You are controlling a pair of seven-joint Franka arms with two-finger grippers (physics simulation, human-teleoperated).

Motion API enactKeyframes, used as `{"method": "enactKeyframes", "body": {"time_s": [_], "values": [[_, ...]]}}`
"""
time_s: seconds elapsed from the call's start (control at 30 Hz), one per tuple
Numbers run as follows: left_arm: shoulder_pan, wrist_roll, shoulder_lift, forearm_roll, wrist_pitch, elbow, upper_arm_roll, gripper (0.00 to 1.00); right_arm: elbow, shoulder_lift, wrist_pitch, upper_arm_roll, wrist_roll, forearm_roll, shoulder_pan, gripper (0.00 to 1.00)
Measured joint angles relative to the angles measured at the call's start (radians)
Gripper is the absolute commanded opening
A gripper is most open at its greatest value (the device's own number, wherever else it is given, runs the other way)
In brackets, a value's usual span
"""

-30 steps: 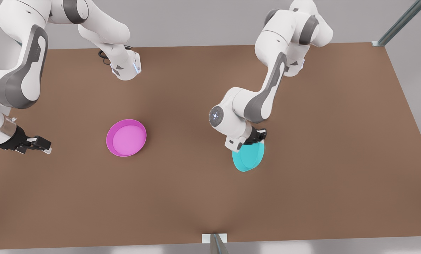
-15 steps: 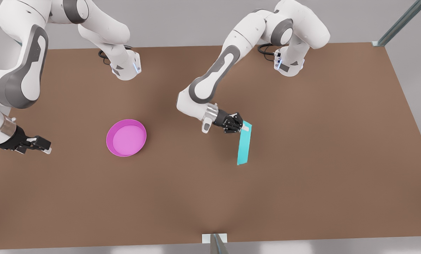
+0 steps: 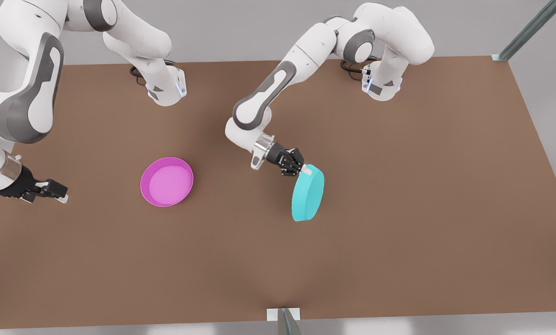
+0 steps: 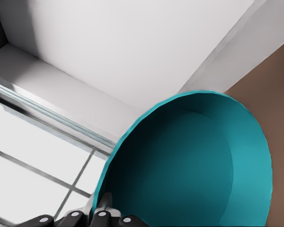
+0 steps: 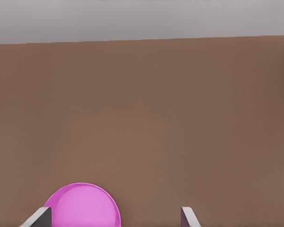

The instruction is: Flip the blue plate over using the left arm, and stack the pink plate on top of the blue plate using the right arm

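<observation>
The left gripper (image 3: 304,170) is clamped on the rim of the blue plate (image 3: 308,192), and the plate hangs off it tilted steeply, base showing toward the front view's camera, its long axis running from about 1 o'clock down to 7 o'clock in that view. From the pincer the dish trails away toward 5 o'clock, held above the brown table (image 3: 422,209). In the left wrist view the hollow inside of the blue plate (image 4: 194,165) faces the wrist camera, and nothing lies in it. My read: the flip is past halfway, and the coming move turns on tipping that hollow face down toward the table before letting go.

Over at 9 o'clock from the blue dish, well apart, the pink plate (image 3: 166,181) sits flat, open side up and empty. The right gripper (image 3: 54,190) waits farther out at its 9 o'clock, fingers spread, grasping nothing; it is the nearer arm to the pink plate (image 5: 83,205).
</observation>
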Motion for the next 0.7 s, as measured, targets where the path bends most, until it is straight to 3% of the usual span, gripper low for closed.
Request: {"method": "enactKeyframes", "body": {"time_s": [0.27, 0.7], "values": [[-0.009, 0.013, 0.062, 0.171, -0.105, -0.002, -0.054, 0.21, 0.0, 0.0, 0.0, 0.0, 0.0, -0.003, 0.008, 1.0], [-0.035, 0.011, 0.151, 0.208, -0.114, 0.011, -0.054, 0.24, 0.02, -0.029, -0.09, -0.001, 0.009, -0.036, 0.025, 1.0]]}}
